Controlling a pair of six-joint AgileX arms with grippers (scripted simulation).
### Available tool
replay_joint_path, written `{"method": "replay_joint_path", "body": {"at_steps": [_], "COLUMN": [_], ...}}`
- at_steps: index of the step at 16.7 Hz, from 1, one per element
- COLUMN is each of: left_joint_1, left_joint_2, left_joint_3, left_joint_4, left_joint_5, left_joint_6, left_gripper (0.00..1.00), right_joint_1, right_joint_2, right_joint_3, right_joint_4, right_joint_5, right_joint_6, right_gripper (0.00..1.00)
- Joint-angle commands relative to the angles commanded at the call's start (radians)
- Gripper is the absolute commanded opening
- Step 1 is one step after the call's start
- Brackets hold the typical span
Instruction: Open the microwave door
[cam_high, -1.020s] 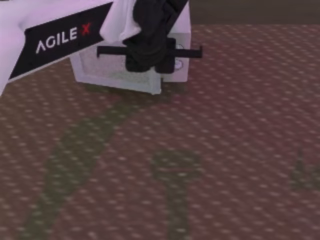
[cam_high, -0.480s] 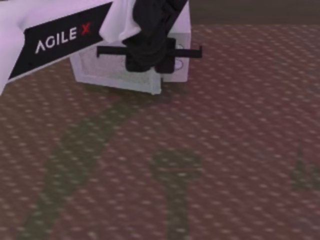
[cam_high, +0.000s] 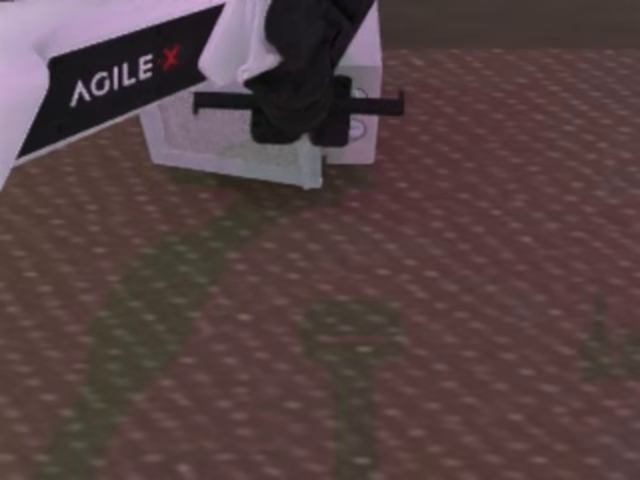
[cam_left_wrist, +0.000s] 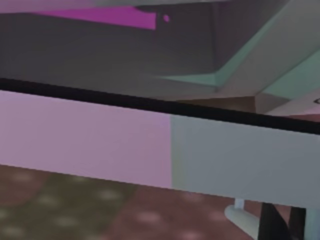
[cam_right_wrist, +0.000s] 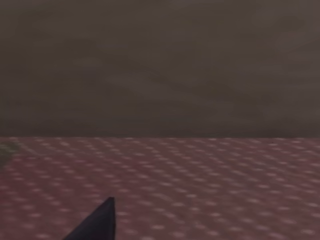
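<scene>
The pale microwave (cam_high: 366, 60) stands at the table's back edge, left of centre, with two round knobs (cam_high: 357, 128) on its right-hand panel. The microwave door (cam_high: 195, 140) with its speckled window stands slightly ajar, its handle-side corner (cam_high: 312, 178) out in front of the body. My left gripper (cam_high: 300, 128) hangs over that edge and hides the handle from above. In the left wrist view the door (cam_left_wrist: 240, 160) fills the middle, and the pale handle (cam_left_wrist: 242, 217) runs between dark fingers (cam_left_wrist: 272, 226) that are shut on it. My right gripper (cam_right_wrist: 100, 222) is parked out of the top view.
Red-brown patterned tabletop (cam_high: 450, 300) spreads in front of and to the right of the microwave. The arms' shadows (cam_high: 350, 340) lie across it. A dark wall (cam_right_wrist: 160, 65) runs behind the table's far edge.
</scene>
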Motion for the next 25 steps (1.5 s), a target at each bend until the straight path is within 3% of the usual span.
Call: {"method": "replay_joint_path", "body": {"at_steps": [10,25], "left_joint_1": [0.012,0.012], "left_joint_2": [-0.091,-0.092], "left_joint_3": [-0.137,-0.138], "left_joint_4": [0.069,0.07], "left_joint_5": [0.052,0.052], "left_joint_6": [0.104,0.104], "left_gripper": [0.0,0.0], "right_joint_1": [0.0,0.0], "right_joint_2": [0.0,0.0], "right_joint_3": [0.0,0.0], "right_joint_4": [0.0,0.0], "right_joint_5": [0.0,0.0], "right_joint_6": [0.0,0.0], "right_gripper": [1.0,1.0]}}
